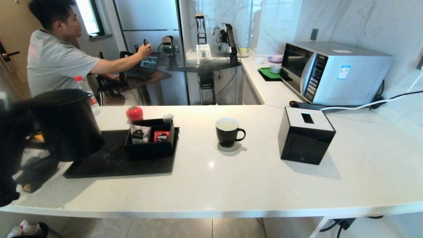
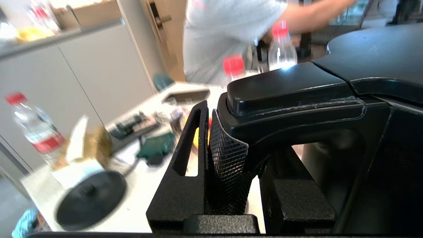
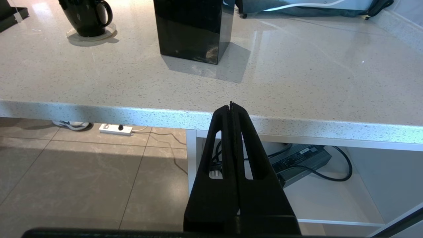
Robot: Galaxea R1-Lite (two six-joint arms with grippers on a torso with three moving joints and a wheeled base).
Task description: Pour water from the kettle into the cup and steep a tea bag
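pale speckled stone worktop (image 1: 231, 185), marble-look walls, microwave (image 1: 333, 71) at the far right corner. left hand (image 2: 231, 158) clamps the kettle (image 1: 66, 124) by its handle, held over the black tray (image 1: 115, 165) at the worktop's left end. cup (image 1: 228, 132) stands mid-worktop, black tissue box (image 1: 305, 135) beside it. right hand (image 3: 231, 109) pressed closed, empty, below the worktop's front edge.

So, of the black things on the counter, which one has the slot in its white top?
The black tissue box, standing right of the cup. The kettle and tray have none.
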